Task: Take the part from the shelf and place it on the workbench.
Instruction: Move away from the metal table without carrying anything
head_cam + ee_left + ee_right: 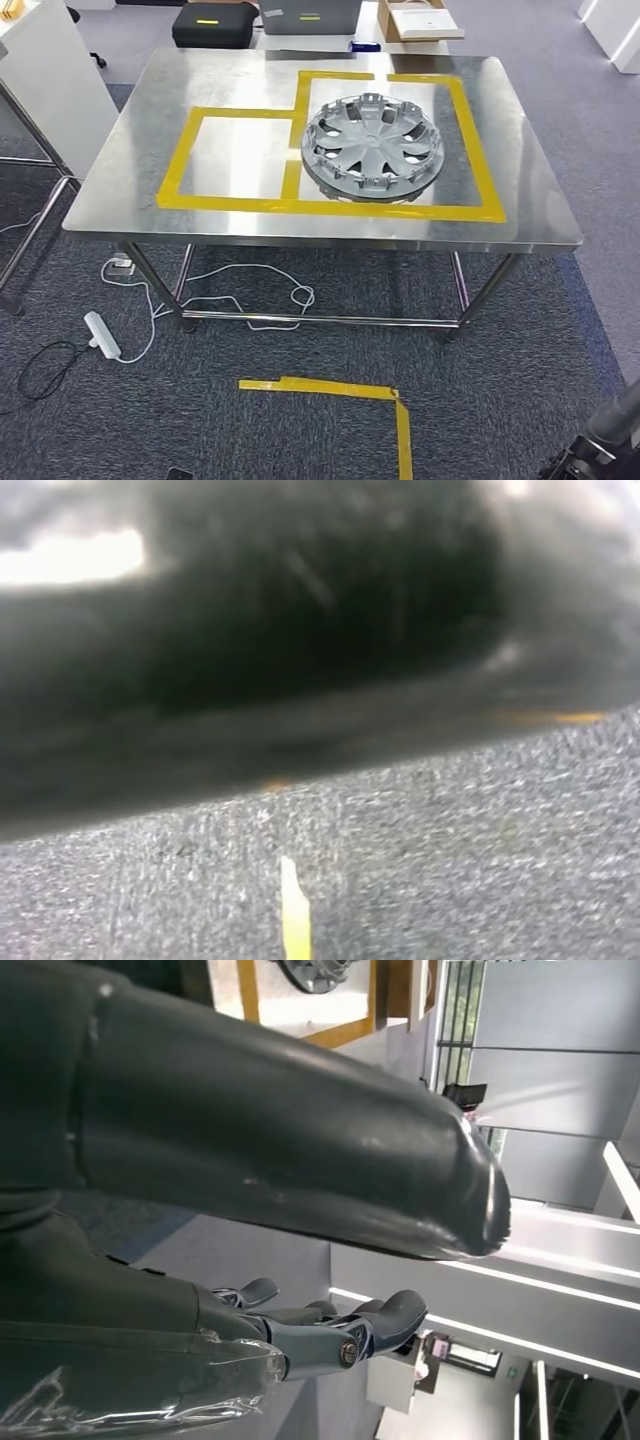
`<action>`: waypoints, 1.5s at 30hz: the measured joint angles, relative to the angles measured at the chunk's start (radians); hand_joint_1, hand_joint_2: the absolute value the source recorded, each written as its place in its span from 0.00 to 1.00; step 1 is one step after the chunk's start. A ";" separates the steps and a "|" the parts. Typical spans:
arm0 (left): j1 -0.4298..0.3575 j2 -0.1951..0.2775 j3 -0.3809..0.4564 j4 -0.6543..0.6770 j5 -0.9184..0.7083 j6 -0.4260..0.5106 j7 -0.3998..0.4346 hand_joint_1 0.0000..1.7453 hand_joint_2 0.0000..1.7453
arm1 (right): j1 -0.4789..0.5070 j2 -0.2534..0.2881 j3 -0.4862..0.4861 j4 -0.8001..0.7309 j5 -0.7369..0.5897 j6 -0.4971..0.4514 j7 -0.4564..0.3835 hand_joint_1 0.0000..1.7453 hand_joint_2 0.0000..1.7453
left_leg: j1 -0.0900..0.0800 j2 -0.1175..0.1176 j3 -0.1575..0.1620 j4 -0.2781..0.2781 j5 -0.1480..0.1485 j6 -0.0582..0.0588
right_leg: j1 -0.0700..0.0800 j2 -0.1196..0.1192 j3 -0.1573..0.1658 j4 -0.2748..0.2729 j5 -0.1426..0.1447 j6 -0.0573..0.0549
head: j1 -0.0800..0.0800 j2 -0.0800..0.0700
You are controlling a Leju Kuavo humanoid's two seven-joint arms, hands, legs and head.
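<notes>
Part (pixel 372 147): on surface (pixel 226 80), right of centre frame, inside yellow tape. My right hand (pixel 302 1260): fingers apart, empty. Left hand: cannot tell. Step: placement looks done; next, stand clear.

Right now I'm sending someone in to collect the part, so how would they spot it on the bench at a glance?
Go to the steel workbench marked with yellow tape outlining two boxes. The part lies in the larger box, on the right in the head view. It is a round silver wheel cover with spoke-shaped cutouts, the only thing inside the taped boxes.
</notes>
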 joint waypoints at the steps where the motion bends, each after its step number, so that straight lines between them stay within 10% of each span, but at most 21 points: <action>1: 0.000 -0.001 0.002 0.000 -0.003 -0.001 0.000 0.00 0.00 | 0.003 0.004 -0.005 0.001 -0.007 0.000 -0.003 0.00 0.00 | -0.001 0.001 -0.014 0.001 0.011 -0.001 | 0.000 0.000 0.005 0.028 0.005 0.001 | 0.000 0.000; 4: 0.001 -0.005 0.006 -0.002 -0.010 -0.004 0.000 0.00 0.00 | 0.010 0.022 -0.023 0.003 -0.026 0.000 -0.015 0.00 0.00 | -0.001 0.002 -0.057 0.007 0.044 -0.008 | -0.001 0.000 0.118 -0.088 0.091 0.000 | 0.000 0.000; 6: 0.003 -0.008 0.009 -0.007 -0.016 -0.007 0.001 0.00 0.00 | 0.010 0.035 -0.033 0.003 -0.039 0.000 -0.023 0.00 0.00 | -0.004 0.001 -0.075 0.014 0.063 -0.018 | 0.001 0.001 0.223 -0.242 0.093 -0.007 | -0.001 0.000; 8: 0.005 -0.011 0.016 -0.012 -0.024 -0.010 0.003 0.00 0.00 | 0.014 0.048 -0.044 0.004 -0.056 0.000 -0.031 0.00 0.00 | -0.006 0.001 -0.083 0.016 0.084 -0.028 | 0.005 0.002 0.259 -0.310 0.076 -0.017 | -0.002 0.000; 11: 0.013 -0.013 0.028 -0.016 -0.029 -0.013 0.005 0.00 0.00 | 0.021 0.066 -0.056 0.006 -0.071 0.000 -0.037 0.00 0.00 | 0.000 -0.001 -0.096 0.036 0.054 -0.046 | 0.003 -0.002 0.228 -0.307 0.099 -0.042 | -0.004 0.000; 15: 0.019 -0.015 0.032 -0.017 -0.031 -0.014 0.006 0.00 0.00 | 0.028 0.082 -0.064 0.008 -0.073 0.001 -0.039 0.00 0.00 | 0.003 -0.003 -0.132 0.254 -0.140 -0.062 | 0.002 -0.007 0.167 -0.300 0.151 -0.057 | -0.008 0.000; 17: 0.019 -0.015 0.034 -0.019 -0.033 -0.014 0.006 0.00 0.00 | 0.030 0.087 -0.068 0.009 -0.072 0.001 -0.042 0.00 0.00 | 0.003 -0.003 -0.111 0.313 -0.122 -0.063 | 0.003 -0.007 0.126 -0.285 0.176 -0.055 | -0.009 0.000; 19: 0.021 -0.016 0.037 -0.026 -0.037 -0.015 0.009 0.00 0.00 | 0.034 0.094 -0.074 0.009 -0.067 0.000 -0.050 0.00 0.00 | 0.003 -0.004 -0.032 0.246 -0.068 -0.056 | 0.003 -0.007 0.084 -0.267 0.197 -0.051 | -0.009 0.000; 22: 0.025 -0.018 0.048 -0.044 -0.049 -0.017 0.016 0.00 0.00 | 0.045 0.107 -0.090 0.009 -0.058 0.001 -0.054 0.00 0.00 | -0.001 -0.008 0.121 0.036 -0.090 -0.039 | 0.007 -0.006 0.044 -0.246 0.224 -0.036 | -0.009 0.000; 25: 0.035 -0.025 0.059 -0.056 -0.060 -0.020 0.024 0.00 0.00 | 0.057 0.120 -0.110 0.012 -0.059 0.002 -0.049 0.00 0.00 | -0.005 -0.007 0.127 -0.011 -0.092 -0.020 | 0.005 -0.007 0.026 -0.244 0.246 -0.020 | -0.009 0.000; 30: 0.049 -0.037 0.082 -0.074 -0.086 -0.036 0.035 0.00 0.00 | 0.075 0.143 -0.147 0.028 -0.074 0.026 -0.034 0.00 0.00 | -0.008 0.004 0.048 -0.010 -0.025 0.007 | 0.000 -0.001 -0.033 -0.027 0.038 -0.004 | -0.003 0.000; 33: 0.055 -0.046 0.099 -0.086 -0.105 -0.047 0.043 0.00 0.00 | 0.085 0.161 -0.173 0.051 -0.075 0.048 -0.032 0.00 0.00 | -0.014 0.006 -0.009 -0.002 0.016 0.005 | 0.000 -0.001 0.016 0.032 0.087 -0.008 | -0.003 0.000; 35: 0.058 -0.052 0.109 -0.097 -0.113 -0.052 0.046 0.00 0.00 | 0.089 0.171 -0.189 0.063 -0.073 0.058 -0.033 0.00 0.00 | -0.018 0.005 -0.039 0.008 0.039 0.000 | 0.003 -0.001 0.132 -0.089 0.123 -0.017 | -0.003 0.000; 37: 0.059 -0.058 0.119 -0.108 -0.124 -0.059 0.047 0.00 0.00 | 0.089 0.182 -0.200 0.068 -0.066 0.073 -0.031 0.00 0.00 | -0.020 0.005 -0.057 0.016 0.058 -0.008 | 0.008 0.000 0.242 -0.247 0.090 -0.026 | -0.004 0.000; 40: 0.065 -0.067 0.145 -0.118 -0.153 -0.082 0.050 0.00 0.00 | 0.092 0.206 -0.224 0.085 -0.051 0.111 -0.019 0.00 0.00 | -0.015 0.005 -0.073 0.017 0.079 -0.027 | 0.013 -0.002 0.260 -0.314 0.074 -0.043 | -0.002 0.000; 45: 0.080 -0.082 0.188 -0.128 -0.197 -0.104 0.050 0.00 0.00 | 0.095 0.254 -0.277 0.141 -0.039 0.161 0.011 0.00 0.00 | -0.003 0.000 -0.116 0.206 -0.117 -0.058 | 0.010 -0.007 0.209 -0.314 0.125 -0.064 | -0.008 0.000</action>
